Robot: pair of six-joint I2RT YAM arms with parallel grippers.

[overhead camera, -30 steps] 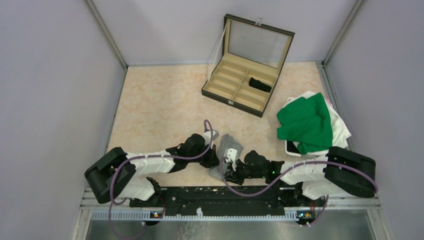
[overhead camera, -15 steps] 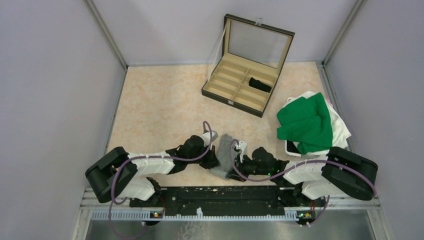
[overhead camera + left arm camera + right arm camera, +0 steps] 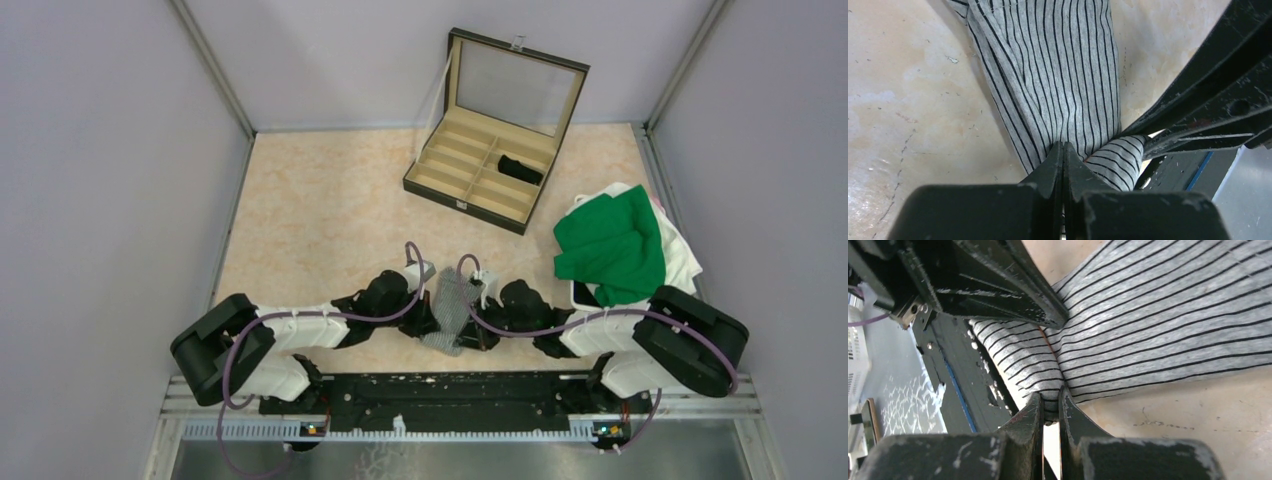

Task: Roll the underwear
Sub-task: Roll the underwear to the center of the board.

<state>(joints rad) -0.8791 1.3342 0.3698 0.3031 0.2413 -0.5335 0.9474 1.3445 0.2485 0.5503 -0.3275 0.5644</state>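
A grey underwear with thin black stripes (image 3: 449,303) lies bunched on the table between my two grippers, just ahead of the arm bases. My left gripper (image 3: 431,319) is shut, its joined tips (image 3: 1063,146) pressed against the striped fabric (image 3: 1058,75) beside a rolled fold. My right gripper (image 3: 472,328) is shut on the near edge of that underwear (image 3: 1158,315); in the right wrist view a tuck of fabric sits between its fingertips (image 3: 1050,401). A black underwear (image 3: 520,168) lies in one compartment of the open case (image 3: 462,205).
The compartmented case stands at the back with its lid up. A pile of green cloth (image 3: 610,250) over white cloth (image 3: 680,255) sits at the right side. The black base rail (image 3: 440,390) runs along the near edge, close behind both grippers.
My right gripper has carried the underwear's near edge away from the rail and towards the left gripper, folding it narrower. The left gripper stayed almost in place.
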